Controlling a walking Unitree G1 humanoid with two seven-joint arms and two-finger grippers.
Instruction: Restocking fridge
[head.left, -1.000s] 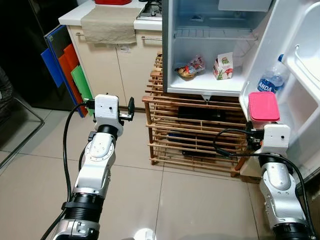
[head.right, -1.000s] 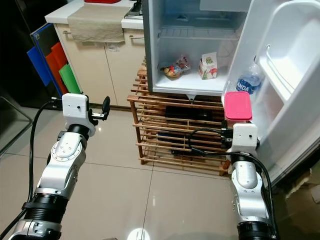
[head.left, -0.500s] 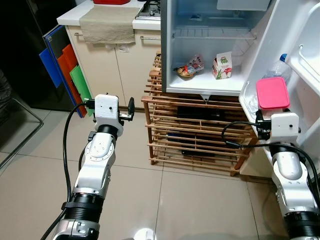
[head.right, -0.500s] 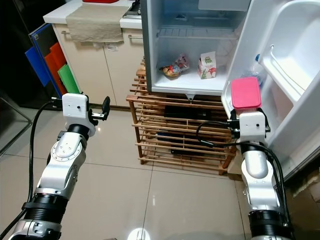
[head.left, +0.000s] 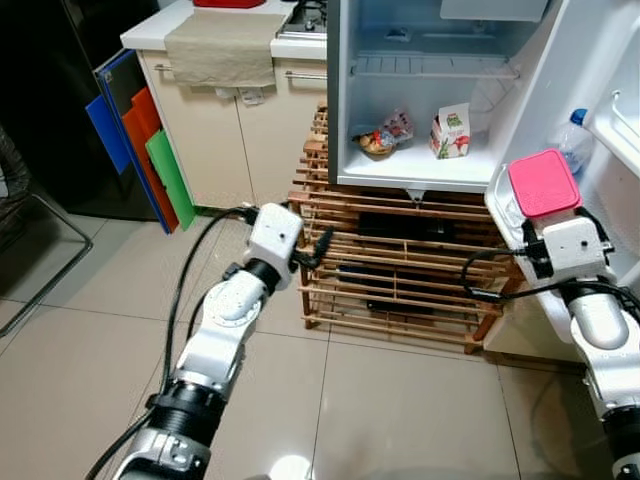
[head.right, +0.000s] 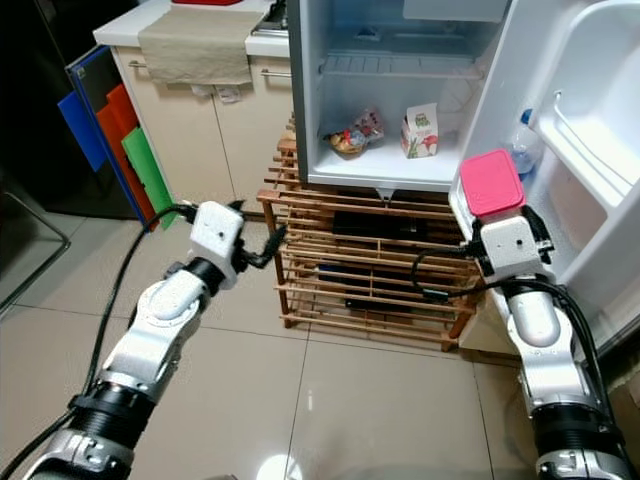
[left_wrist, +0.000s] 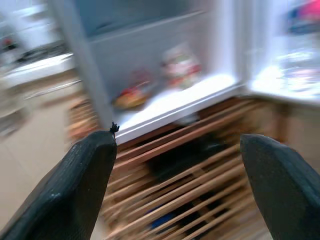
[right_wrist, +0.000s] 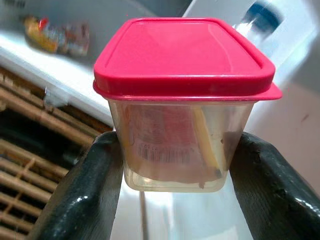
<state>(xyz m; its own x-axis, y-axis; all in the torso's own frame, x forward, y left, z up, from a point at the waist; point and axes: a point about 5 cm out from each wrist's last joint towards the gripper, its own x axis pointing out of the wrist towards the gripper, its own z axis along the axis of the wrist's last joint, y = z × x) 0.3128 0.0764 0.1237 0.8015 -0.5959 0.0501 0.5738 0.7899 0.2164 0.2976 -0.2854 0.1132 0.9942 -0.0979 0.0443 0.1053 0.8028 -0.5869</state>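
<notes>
The small fridge (head.left: 345, 120) stands open on a wooden rack (head.left: 400, 290), its door (head.left: 610, 90) swung out to the right. My right gripper (right_wrist: 177, 150) is shut on a clear food container with a pink lid (right_wrist: 182, 55), held upright in front of the door's lower shelf (head.left: 543, 183). My left gripper (head.left: 322, 248) is open and holds nothing; it hangs beside the rack's left end, below the fridge's left corner. Its two fingers (left_wrist: 85, 190) frame the blurred rack.
Inside the fridge sit a carton (head.left: 451, 132) and snack bags (head.left: 385, 135). A water bottle (head.left: 575, 140) stands in the door. A cabinet with a hanging towel (head.left: 222, 45) and coloured boards (head.left: 150, 150) are at left. Tiled floor (head.left: 400, 410) lies in front.
My left arm has swung right, from open floor to the rack's left end. My right gripper has carried the container a little right and up toward the door.
</notes>
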